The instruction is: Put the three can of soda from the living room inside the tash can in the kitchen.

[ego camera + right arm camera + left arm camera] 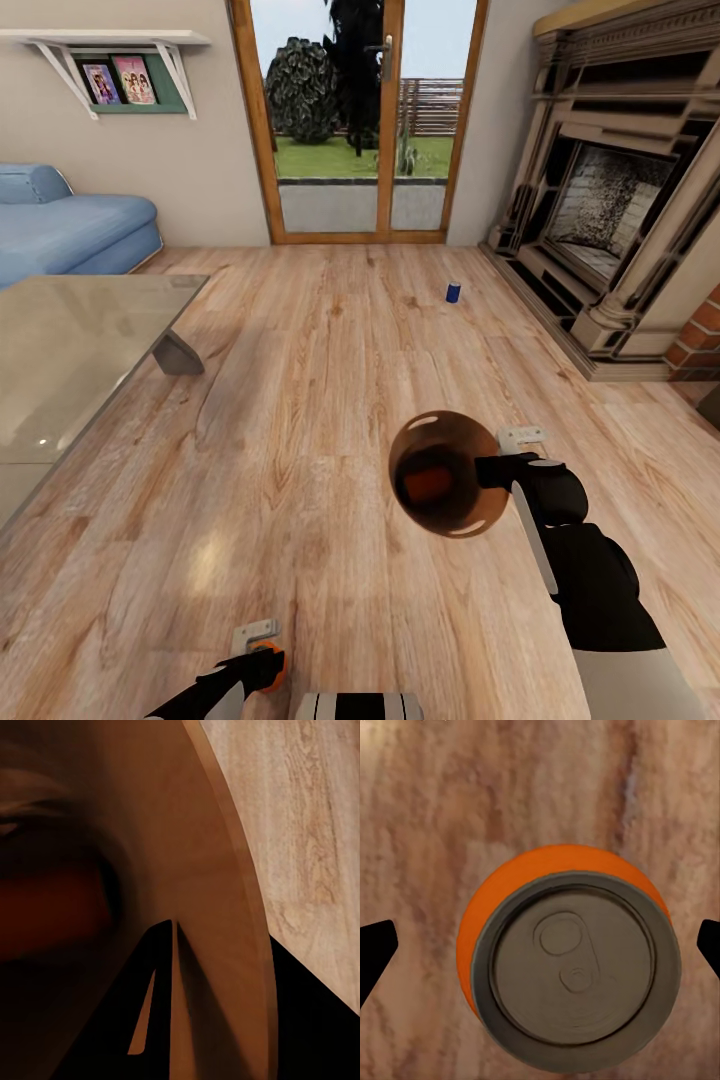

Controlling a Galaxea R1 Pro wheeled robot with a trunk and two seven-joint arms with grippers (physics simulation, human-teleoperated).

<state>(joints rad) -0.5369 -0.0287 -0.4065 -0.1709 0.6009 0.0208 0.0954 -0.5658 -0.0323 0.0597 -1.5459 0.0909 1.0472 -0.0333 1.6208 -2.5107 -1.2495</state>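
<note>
Light wood floor (pixel 330 400) is laid throughout. A glazed wooden door (pixel 355 120), blue sofa (pixel 70 225), glass table (pixel 70 350), wall shelf (pixel 105 45) and ornate fireplace (pixel 610 190) are seen.

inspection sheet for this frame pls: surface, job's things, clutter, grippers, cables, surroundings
Surface: light wood floor; no spills seen.
Job's things: brown bin held tilted above the floor, something orange inside; orange can between the left fingers; blue can upright on the floor near the fireplace.
Clutter: nothing seen.
Grippers: right gripper clamped on the bin's rim; left gripper around the orange can, fingertips beside it, contact not clear.
Cables: nothing seen.
Surroundings: glass table, blue sofa, glazed garden door, wall shelf.
</note>
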